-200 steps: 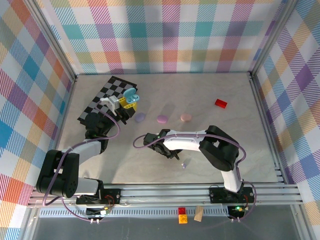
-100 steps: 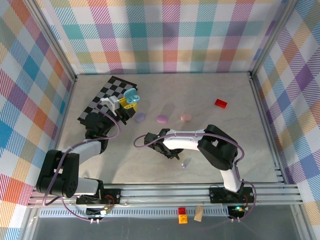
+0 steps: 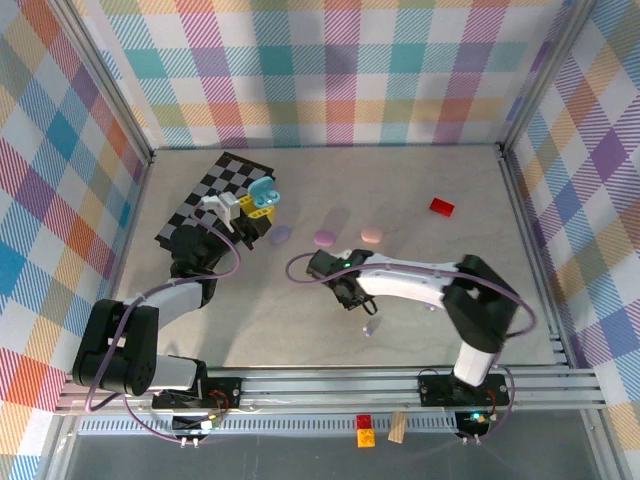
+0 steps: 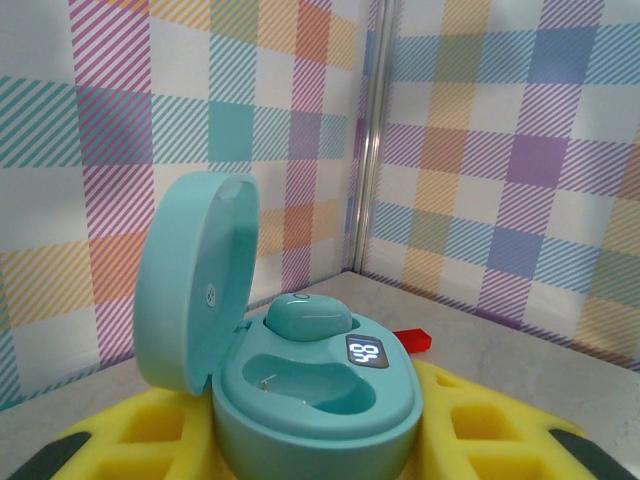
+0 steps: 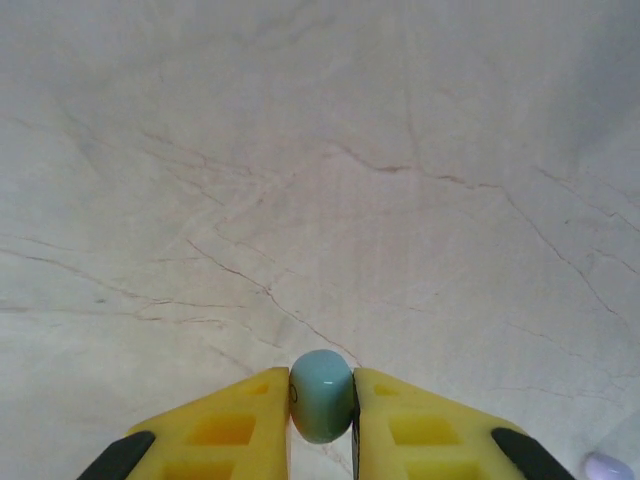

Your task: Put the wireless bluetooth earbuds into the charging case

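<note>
right gripper [image 5: 321, 408] pinches a teal earbud [image 5: 320, 388] betw. its yellow fingers [image 5: 235, 420], jaws narrowed onto the bud's sides, just above the pale marble table [image 5: 320, 150] in the wrist view. from overhead the gripper sits near mid-table, w/ a lavender earbud [image 3: 368, 328] lying loose on the surface just beside it, toward the arm bases. at left, the left gripper [image 3: 256, 208] clasps the teal charging case [image 4: 315, 400] from both sides, its lid [image 4: 195, 280] swung up & open, at the right edge of a checkered mat [image 3: 205, 190]. inside the case, a second teal bud [image 4: 305, 315] is seated in the far well; the near well [image 4: 305, 375] lies bare, & a small lit display [image 4: 367, 352] shows on the rim. three closed pebble-shaped cases lie in a row just beyond the right gripper, apart from each other: a lavender case [image 3: 281, 234], a purple-pink case [image 3: 325, 238] & a pink case [image 3: 371, 235]. a red block [image 3: 441, 206] rests further right, well apart from them.
</note>
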Controlling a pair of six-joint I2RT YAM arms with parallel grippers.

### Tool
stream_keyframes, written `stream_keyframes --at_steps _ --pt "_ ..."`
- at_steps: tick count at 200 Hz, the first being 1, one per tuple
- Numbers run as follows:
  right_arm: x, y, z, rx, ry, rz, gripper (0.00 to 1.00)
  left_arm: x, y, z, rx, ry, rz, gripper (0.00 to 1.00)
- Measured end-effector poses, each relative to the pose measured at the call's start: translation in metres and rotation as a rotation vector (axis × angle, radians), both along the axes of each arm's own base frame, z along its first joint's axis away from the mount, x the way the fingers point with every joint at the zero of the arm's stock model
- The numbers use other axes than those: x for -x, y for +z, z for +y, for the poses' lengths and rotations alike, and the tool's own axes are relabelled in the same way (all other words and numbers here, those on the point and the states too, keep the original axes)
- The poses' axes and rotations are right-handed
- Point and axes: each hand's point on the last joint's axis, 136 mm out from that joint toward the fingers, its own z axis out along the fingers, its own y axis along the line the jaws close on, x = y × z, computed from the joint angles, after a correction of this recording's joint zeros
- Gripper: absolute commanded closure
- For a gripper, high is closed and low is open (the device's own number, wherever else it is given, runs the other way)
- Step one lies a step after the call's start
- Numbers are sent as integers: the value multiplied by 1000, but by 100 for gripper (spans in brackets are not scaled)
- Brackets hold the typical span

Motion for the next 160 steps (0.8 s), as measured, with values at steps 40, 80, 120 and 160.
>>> stream_keyframes --at_steps 40,80,120,160 --pt "-13 61 6 -394 -66 -55 80 4 -9 -17 -16 -41 12 66" --pt "-23 112 7 -729 -104 -67 80 16 -19 -45 -50 -99 12 66" --pt "-22 163 24 -989 -40 -61 80 26 -35 -82 -96 -176 25 66" --pt "-16 192 41 -1138 38 -31 80 39 -41 -114 -130 -248 12 66"
